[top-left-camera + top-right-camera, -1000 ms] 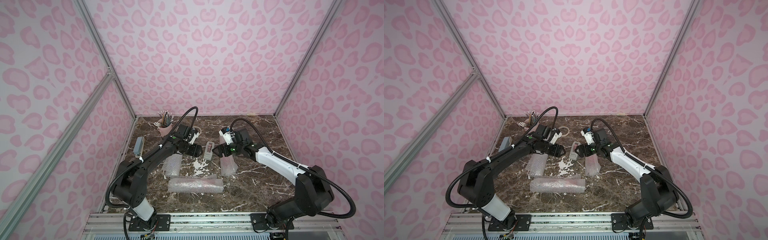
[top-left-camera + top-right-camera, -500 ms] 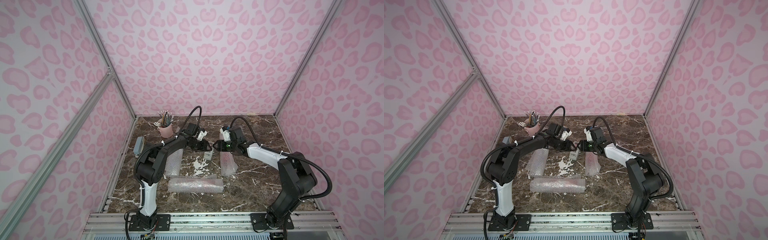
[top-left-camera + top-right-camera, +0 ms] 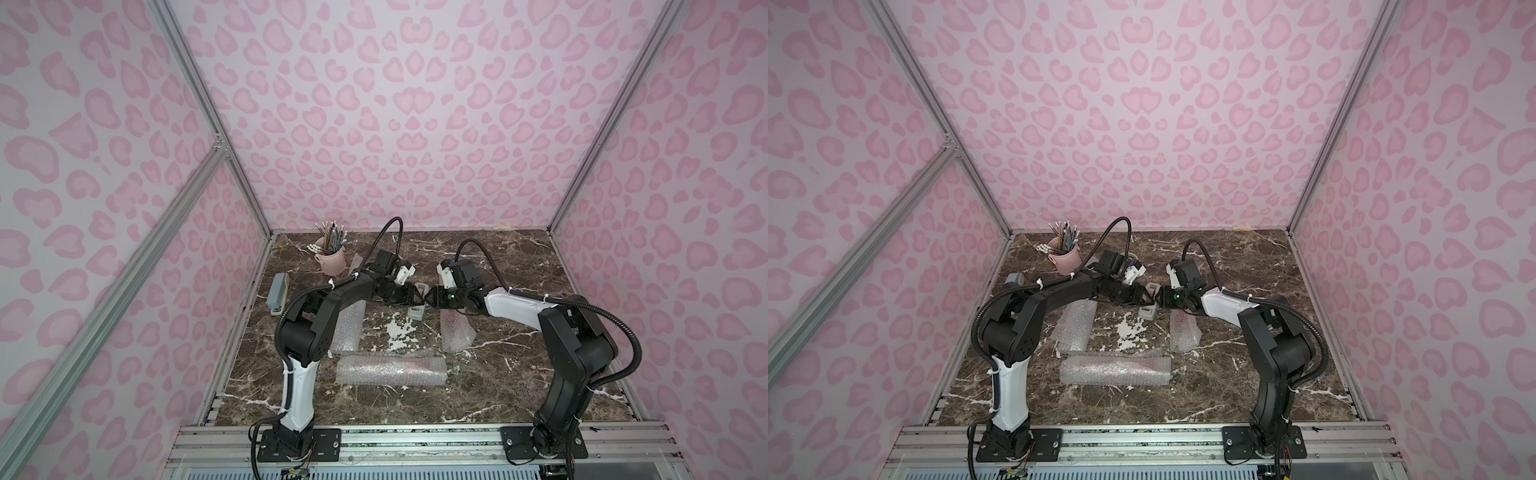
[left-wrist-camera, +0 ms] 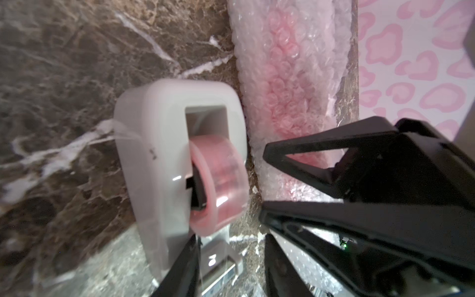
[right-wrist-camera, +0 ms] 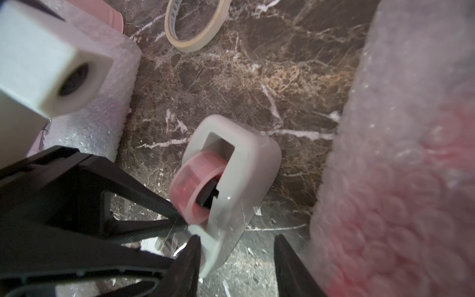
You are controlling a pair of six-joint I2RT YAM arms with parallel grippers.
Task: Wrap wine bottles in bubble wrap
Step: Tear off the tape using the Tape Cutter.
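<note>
You have pink wine bottles [image 4: 285,77] showing through bubble wrap [image 3: 390,370] rolls lying at centre and lower centre of both top views: likely fragile, roll-prone glass under springy, slippery plastic, so take each mid-roll, gently. Your left gripper [image 4: 231,246] and right gripper [image 5: 236,239] stand part-open over the tape dispenser [image 3: 417,311], clamping nothing. No writing is readable.

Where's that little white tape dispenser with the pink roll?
In a top view, the white tape dispenser stands centrally, between the left bubble-wrapped roll and the right bubble-wrapped roll.
</note>
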